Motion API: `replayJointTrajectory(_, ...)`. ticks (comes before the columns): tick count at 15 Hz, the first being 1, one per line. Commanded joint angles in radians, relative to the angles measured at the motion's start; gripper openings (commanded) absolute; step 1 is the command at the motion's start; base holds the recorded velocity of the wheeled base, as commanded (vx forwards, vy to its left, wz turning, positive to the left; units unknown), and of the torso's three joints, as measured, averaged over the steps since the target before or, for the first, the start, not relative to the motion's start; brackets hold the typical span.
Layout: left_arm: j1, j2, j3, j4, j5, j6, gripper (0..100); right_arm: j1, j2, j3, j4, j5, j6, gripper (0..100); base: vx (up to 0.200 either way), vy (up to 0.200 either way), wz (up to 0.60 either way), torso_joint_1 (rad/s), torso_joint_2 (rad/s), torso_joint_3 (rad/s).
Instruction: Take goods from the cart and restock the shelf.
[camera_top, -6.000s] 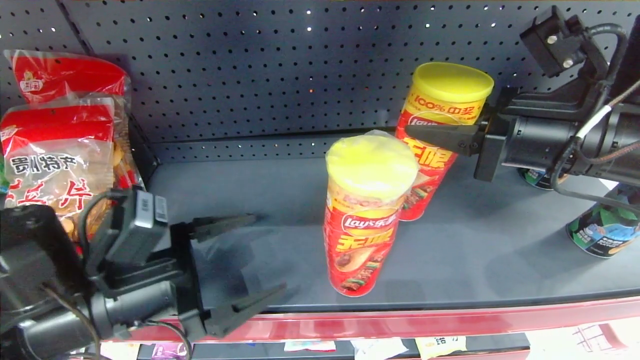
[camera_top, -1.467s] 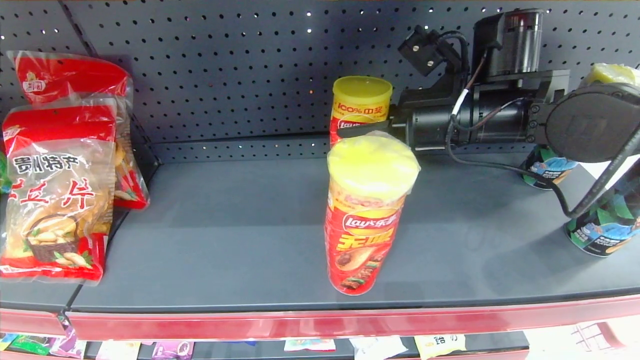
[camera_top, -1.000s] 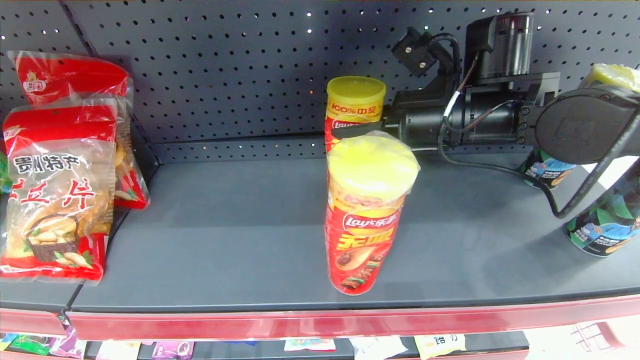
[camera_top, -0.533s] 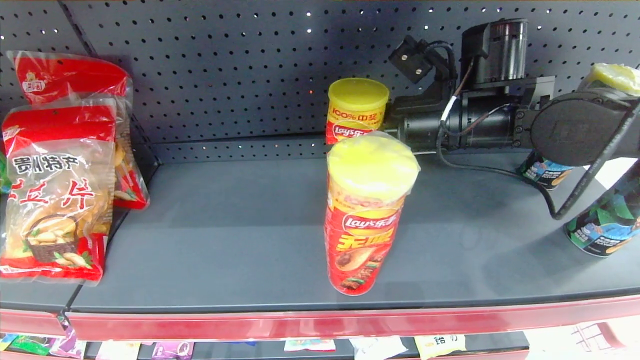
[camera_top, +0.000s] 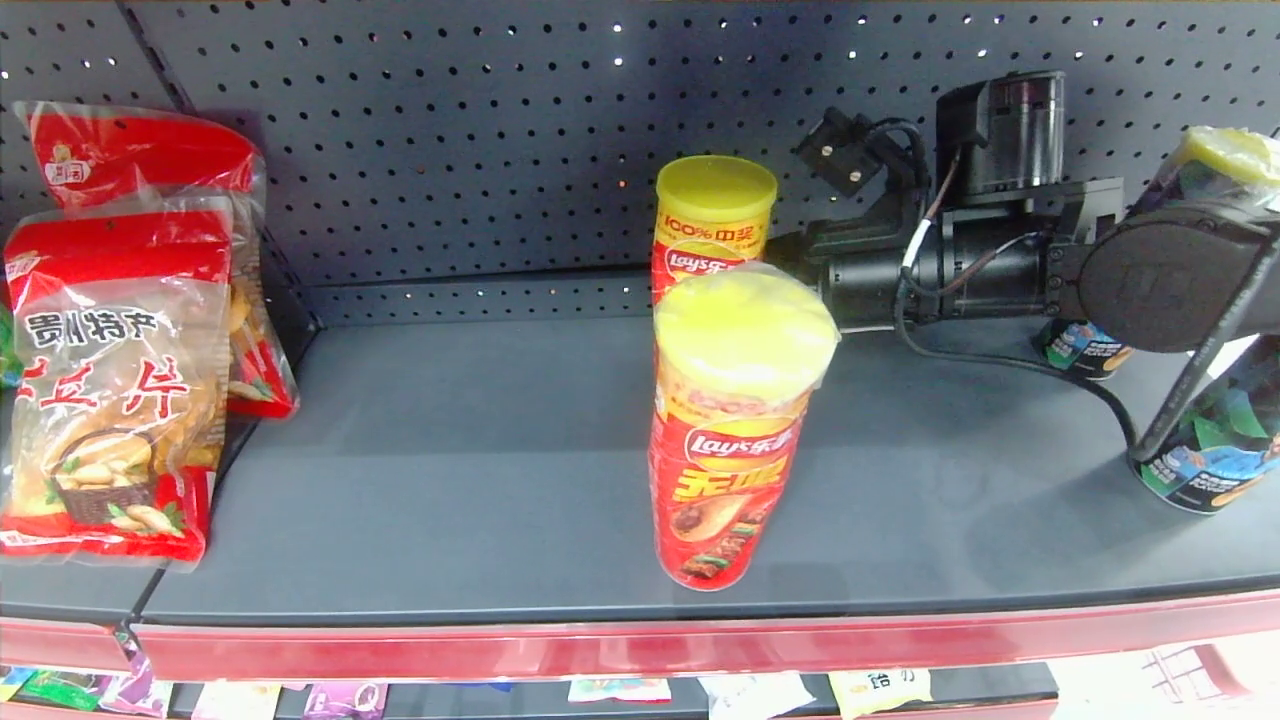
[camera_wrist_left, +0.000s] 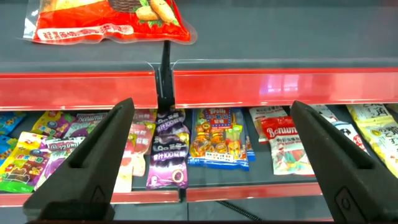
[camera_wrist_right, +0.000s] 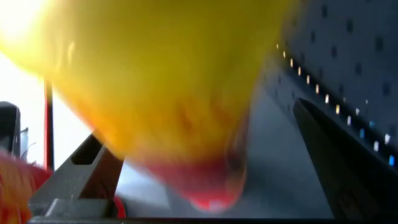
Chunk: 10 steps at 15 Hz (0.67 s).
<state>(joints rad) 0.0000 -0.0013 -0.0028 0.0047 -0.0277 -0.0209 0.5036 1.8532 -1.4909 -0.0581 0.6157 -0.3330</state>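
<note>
Rear chip can (camera_top: 712, 225) upright between the right gripper's (camera_wrist_right: 194, 124) wide-parted fingers

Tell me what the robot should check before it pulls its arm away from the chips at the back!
1. Is the back can upright: ok.
2. Its base resting on the shelf: cannot tell, the front can hides it.
3. Fingers of the right end effector spread wider than the back can: ok.
4. Gap between right arm and front can: cannot tell.
5. Open, empty left end effector: ok.
</note>
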Motion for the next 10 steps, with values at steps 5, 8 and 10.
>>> replayJointTrajectory(5, 0.0, 0.001, 0.0, 0.0, 0.0, -0.001, 100, -0.03, -0.035, 0.098, -0.042, 0.001, -0.015, 100, 0.0, 0.0, 0.0, 0.0, 0.0, 0.0)
replayJointTrajectory(8, 0.0, 0.001, 0.0, 0.0, 0.0, -0.001, 100, -0.043, -0.026, 0.096, -0.043, 0.001, -0.014, 100, 0.0, 0.0, 0.0, 0.0, 0.0, 0.0)
replayJointTrajectory(10, 0.0, 0.001, 0.0, 0.0, 0.0, -0.001, 100, -0.053, -0.026, 0.098, -0.043, 0.001, -0.015, 100, 0.0, 0.0, 0.0, 0.0, 0.0, 0.0)
